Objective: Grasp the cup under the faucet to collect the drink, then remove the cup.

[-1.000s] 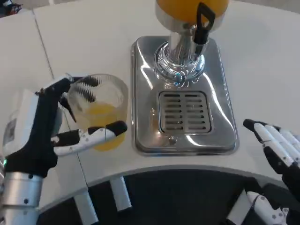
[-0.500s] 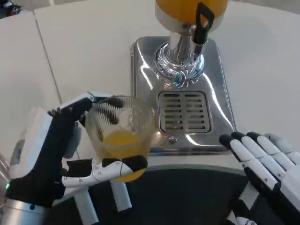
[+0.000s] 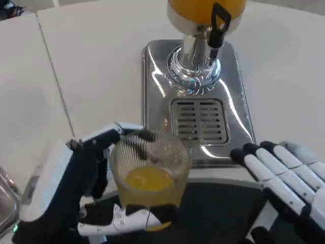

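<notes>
The clear ribbed plastic cup point(image 3: 150, 180) (orange juice in its bottom) sits in the grip of the left hand point(image 3: 81, 190), in front of the shiny steel drip tray point(image 3: 157, 76). Right of the cup, the right hand point(image 3: 284, 175) is empty, fingers extended.

— Any lettering you can read on the drink dispenser point(image 3: 205, 20) or its steel drip tray point(image 3: 152, 96)?

— None. The tank, the black tap handle point(image 3: 219, 23) and the grille point(image 3: 199, 121) carry no words, numbers or logos.

— And the clear cup point(image 3: 150, 175) at the near edge of the table point(image 3: 96, 61)?

— Plain ribbed plastic, no print. The white backs of the hands show no readable marks either.
</notes>
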